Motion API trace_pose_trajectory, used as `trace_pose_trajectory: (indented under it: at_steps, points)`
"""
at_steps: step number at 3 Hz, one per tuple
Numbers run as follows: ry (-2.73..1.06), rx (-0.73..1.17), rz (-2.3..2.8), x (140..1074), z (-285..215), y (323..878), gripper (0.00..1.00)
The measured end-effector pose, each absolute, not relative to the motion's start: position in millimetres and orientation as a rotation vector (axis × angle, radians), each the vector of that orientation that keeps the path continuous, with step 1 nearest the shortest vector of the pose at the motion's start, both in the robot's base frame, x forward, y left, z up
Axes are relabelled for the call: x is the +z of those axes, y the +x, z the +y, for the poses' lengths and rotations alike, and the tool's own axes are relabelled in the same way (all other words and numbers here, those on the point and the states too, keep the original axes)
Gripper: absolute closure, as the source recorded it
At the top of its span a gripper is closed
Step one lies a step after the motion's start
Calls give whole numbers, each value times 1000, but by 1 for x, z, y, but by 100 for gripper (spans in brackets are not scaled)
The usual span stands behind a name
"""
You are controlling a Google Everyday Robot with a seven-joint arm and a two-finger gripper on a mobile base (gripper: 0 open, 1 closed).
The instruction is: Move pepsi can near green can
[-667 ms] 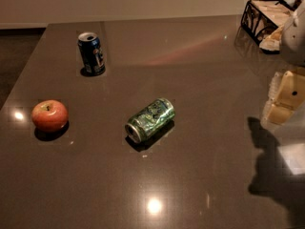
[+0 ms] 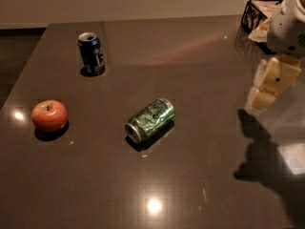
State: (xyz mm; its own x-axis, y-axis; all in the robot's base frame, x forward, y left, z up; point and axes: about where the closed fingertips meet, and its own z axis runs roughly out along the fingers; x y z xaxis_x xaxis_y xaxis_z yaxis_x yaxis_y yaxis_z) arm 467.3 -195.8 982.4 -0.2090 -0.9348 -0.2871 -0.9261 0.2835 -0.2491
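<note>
Dark glossy table [image 2: 205,56], pale wall [image 2: 143,1] behind; pepsi can [image 2: 91,54] upright, green can [image 2: 150,119] lying; pincer [image 2: 268,85] right, state unclear.

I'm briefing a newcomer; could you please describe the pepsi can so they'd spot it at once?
On the dark table, look to the far left corner, across from the claw at the right edge. The pepsi can stands upright there. It is dark blue, unlike the green can lying on its side mid-table and the red apple nearer the front.

On the table [image 2: 200,70], the pepsi can [image 2: 91,54] stands back left; the green can [image 2: 150,119] lies centre, well apart; an apple [image 2: 49,115] sits left. The gripper [image 2: 269,85] hangs at the right edge.
</note>
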Motion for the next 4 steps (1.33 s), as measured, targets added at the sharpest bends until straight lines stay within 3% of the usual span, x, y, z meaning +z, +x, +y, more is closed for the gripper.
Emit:
trace_pose_trajectory:
  at_steps: [1, 4]
  points:
    - [-1620, 53, 2125, 985, -172, 497, 0]
    - [-1488, 242, 1963, 983, -34, 585, 0]
